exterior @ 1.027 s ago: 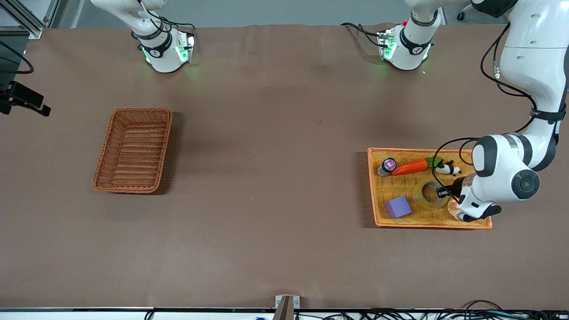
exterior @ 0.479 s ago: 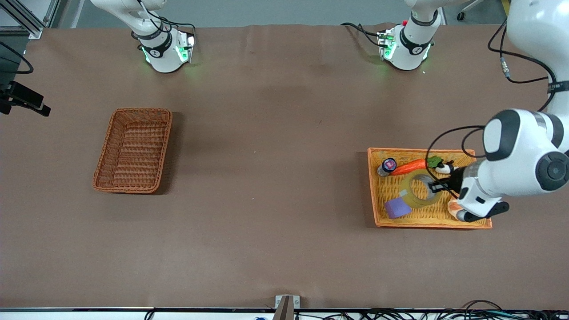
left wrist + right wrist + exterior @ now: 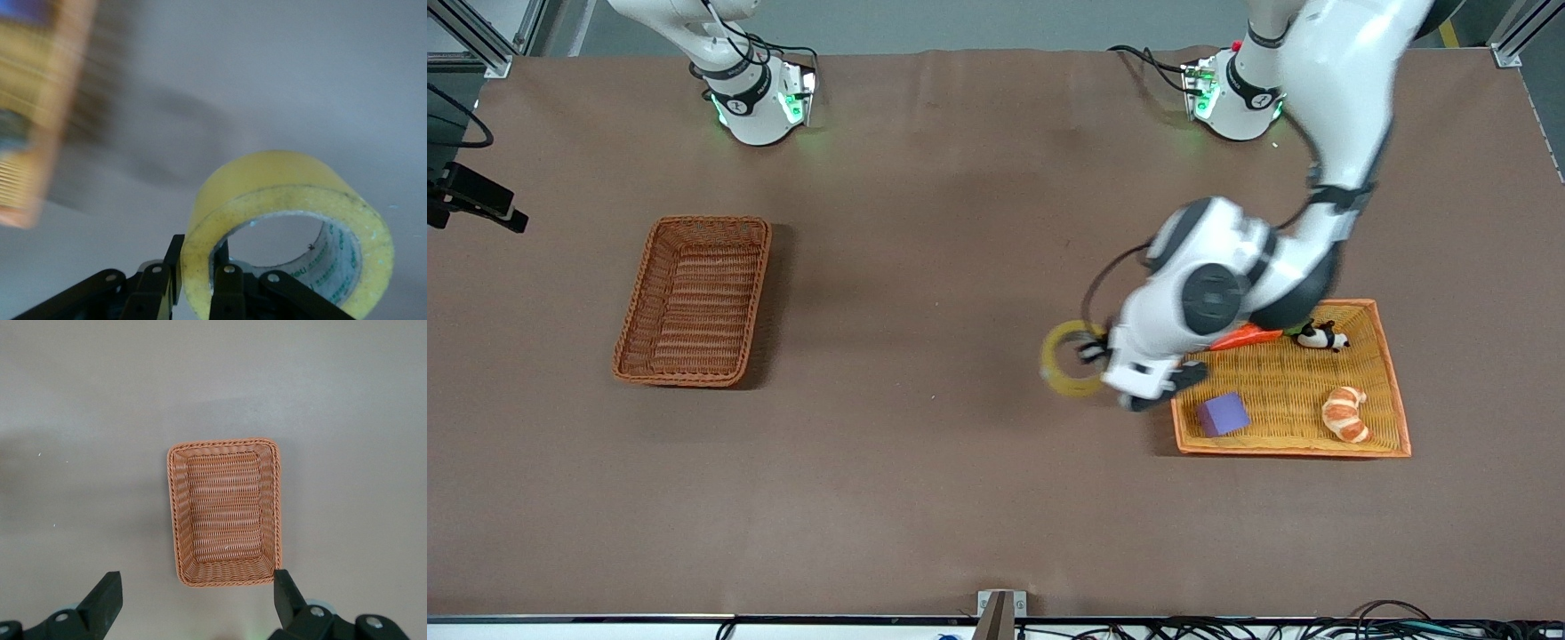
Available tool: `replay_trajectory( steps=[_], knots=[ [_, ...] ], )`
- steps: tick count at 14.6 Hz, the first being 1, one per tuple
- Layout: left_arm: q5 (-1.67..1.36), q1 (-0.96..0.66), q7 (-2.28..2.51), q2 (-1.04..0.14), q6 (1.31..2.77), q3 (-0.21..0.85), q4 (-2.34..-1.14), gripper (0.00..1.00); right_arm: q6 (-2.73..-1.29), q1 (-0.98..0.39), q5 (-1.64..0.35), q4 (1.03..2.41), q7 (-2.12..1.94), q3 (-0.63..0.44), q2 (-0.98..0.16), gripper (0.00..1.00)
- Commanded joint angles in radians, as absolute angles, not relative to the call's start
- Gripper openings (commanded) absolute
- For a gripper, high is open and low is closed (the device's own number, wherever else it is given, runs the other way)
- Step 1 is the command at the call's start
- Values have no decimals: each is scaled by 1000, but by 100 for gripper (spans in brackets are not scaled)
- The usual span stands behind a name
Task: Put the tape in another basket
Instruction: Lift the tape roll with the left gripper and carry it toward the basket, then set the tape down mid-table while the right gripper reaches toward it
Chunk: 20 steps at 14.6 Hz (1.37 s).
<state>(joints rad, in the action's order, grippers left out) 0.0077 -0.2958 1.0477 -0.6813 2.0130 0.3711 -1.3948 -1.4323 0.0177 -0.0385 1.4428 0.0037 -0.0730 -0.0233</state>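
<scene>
Yellowish and see-through, the tape hangs in my left gripper, up in the air over the bare brown table, just beside the orange basket on the edge that faces the right arm's end. In the left wrist view the roll sits with its wall pinched between my two fingers, one inside the hole and one outside, jaws narrow and clamped on that one side of the ring. The round hole faces up toward the front camera, so the ring looks nearly flat from there.

Down in the orange basket I can see a purple block near the corner closest to my wrist, a croissant toward the left arm's end, a small panda figure farther from the front camera, and a carrot partly hidden under my forearm.

Over at the right arm's end lies the reddish-brown basket, flat on the table and well apart from the tape. My right gripper waits high above it: the right wrist view looks straight down into that wicker tray, with both finger tips spread wide at either side of the frame and holding nothing. The right arm's base stands at the table's top edge in the front view.
</scene>
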Motion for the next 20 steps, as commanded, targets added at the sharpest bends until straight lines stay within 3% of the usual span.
replay_trajectory(
  steps=[1, 4, 7, 9, 10, 11, 13, 16, 20],
  knots=[
    [-2, -400, 1171, -808, 2136, 359, -1333, 0, -1428, 37, -63, 1453, -5, -64, -14, 100],
    [5, -518, 1245, -870, 2287, 327, -1333, 1, -1427, 35, -60, 1451, -9, -64, -14, 100],
    [-3, -552, 1288, -902, 2299, 304, -1333, 1, -1427, 34, -58, 1453, -11, -63, -15, 100],
    [-3, -586, 1314, -905, 2298, 304, -1339, 10, -1427, 28, -61, 1453, -26, -57, -15, 100],
    [-5, -586, 1331, -904, 2296, 304, -1339, 40, -1422, 5, -61, 1453, -11, -51, -15, 100],
    [0, -587, 1348, -900, 2292, 304, -1339, 99, -1410, -23, -60, 1453, -2, -37, -14, 100],
    [9, -578, 1359, -862, 2269, 302, -1338, 100, -1414, -54, -61, 1457, 98, 20, -18, 100],
    [47, -500, 1344, -711, 2102, 285, -1335, 100, -1495, -78, -58, 1474, 227, 142, -93, 100],
    [191, -369, 1176, -517, 1895, 285, -1350, 100, -1803, -147, -34, 1590, 486, 287, -216, 100]
  ],
)
